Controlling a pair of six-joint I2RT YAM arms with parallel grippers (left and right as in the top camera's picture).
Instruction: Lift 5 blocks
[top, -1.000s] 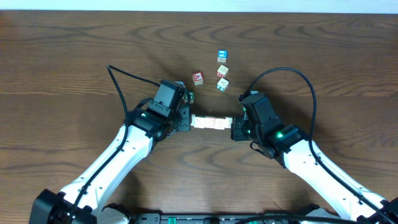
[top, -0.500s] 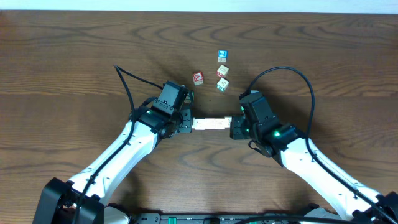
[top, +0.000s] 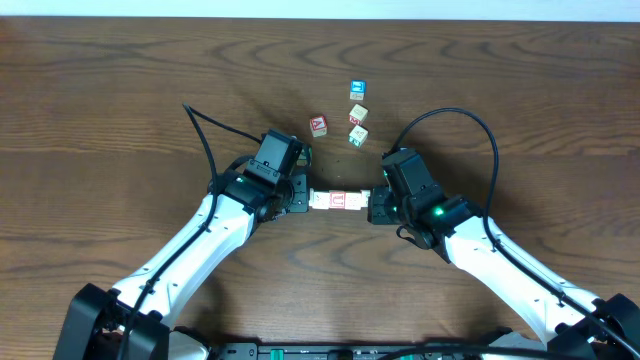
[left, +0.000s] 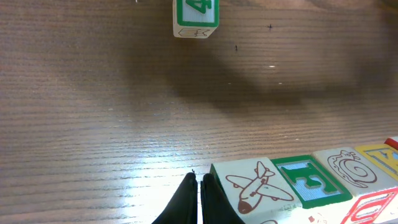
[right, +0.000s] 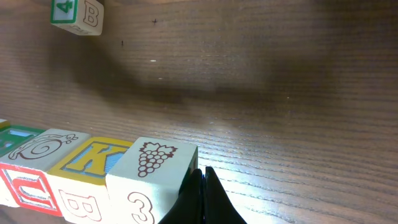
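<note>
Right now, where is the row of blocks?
In the overhead view the row of blocks is mid-table, lined end to end between the left gripper and the right gripper, a little nearer the robot than the red-faced cube.

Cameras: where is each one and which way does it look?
Overhead: above the brown wooden table, facing straight down; white arms, left claw and right claw at the row of pale wooden alphabet cubes.
Left wrist: on the left arm, facing the row's airplane end; its shut black claw shows.
Right wrist: on the right arm, facing the grapes end; its shut claw shows.
Shared: both wrist views see the loose green number-4 cube.
</note>
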